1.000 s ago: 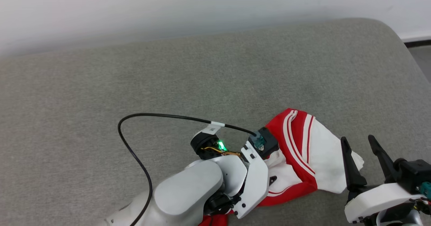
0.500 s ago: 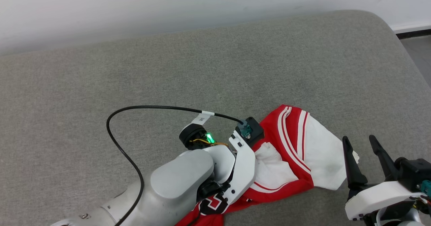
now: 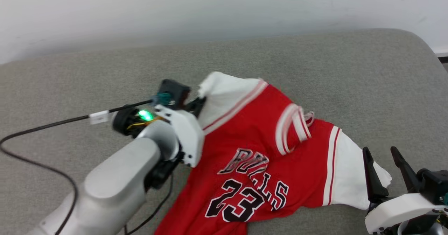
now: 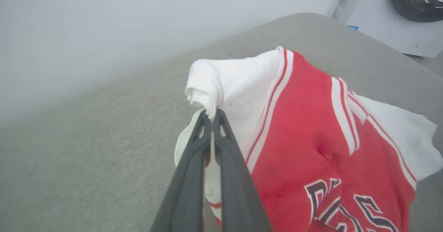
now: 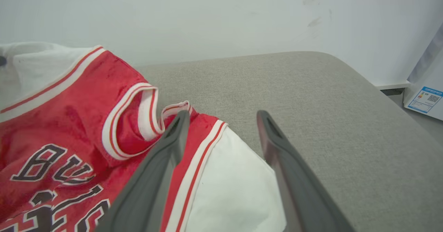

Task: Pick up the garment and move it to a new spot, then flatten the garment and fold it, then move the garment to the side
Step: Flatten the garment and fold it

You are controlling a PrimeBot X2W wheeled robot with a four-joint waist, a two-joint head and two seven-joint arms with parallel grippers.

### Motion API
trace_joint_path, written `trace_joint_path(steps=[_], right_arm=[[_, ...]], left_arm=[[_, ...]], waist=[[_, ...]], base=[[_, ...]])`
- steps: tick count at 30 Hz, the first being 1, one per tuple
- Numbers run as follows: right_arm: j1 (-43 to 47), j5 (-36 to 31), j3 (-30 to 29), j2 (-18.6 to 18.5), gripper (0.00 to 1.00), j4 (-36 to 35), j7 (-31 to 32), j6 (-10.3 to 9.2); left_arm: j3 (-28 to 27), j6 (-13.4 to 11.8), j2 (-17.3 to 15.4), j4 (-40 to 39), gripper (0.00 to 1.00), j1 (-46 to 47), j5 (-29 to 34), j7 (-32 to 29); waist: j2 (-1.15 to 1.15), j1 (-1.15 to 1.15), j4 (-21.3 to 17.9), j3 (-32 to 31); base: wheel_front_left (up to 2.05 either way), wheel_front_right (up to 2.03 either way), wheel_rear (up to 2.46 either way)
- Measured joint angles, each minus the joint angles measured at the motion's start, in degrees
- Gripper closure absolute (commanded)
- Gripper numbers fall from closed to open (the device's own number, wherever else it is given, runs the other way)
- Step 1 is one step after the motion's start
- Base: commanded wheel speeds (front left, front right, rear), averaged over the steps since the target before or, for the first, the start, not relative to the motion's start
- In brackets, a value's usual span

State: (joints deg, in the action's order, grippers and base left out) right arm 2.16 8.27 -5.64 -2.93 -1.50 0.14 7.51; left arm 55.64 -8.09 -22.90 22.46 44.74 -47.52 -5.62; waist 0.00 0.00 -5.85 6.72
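A grey padded surface (image 3: 332,63) was seen before a pale wall (image 3: 210,7). The garment (image 3: 259,137) was spread over the surface, front up, with its lettering and the number 23 exposed. One white sleeve (image 4: 238,83) of the garment was bunched and pinched between the closed fingers of the left gripper (image 4: 211,116). The right gripper (image 3: 380,152) was held at the garment's other white sleeve, fingers spread wide, nothing gripped.
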Motion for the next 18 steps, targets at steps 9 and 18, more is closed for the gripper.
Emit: trace_joint_path(steps=[9, 18], right_arm=[[0.25, -0.20, -0.13, 0.00, 0.00, -0.91, 1.22, 0.00], [0.51, -0.90, -0.02, 0.00, 0.00, -1.34, 2.46, 0.00]], left_arm=[[-11.26, -12.72, -11.05, -6.19, 1.00, -20.66, -10.61, 5.58], [-13.52, -11.54, -8.18, -3.38, 0.63, -32.28, -18.94, 7.21]], waist=[[0.00, 0.00, 3.29, -0.17], [0.00, 0.00, 4.43, -0.93]], base=[[0.00, 0.00, 0.00], [0.00, 0.00, 0.00]])
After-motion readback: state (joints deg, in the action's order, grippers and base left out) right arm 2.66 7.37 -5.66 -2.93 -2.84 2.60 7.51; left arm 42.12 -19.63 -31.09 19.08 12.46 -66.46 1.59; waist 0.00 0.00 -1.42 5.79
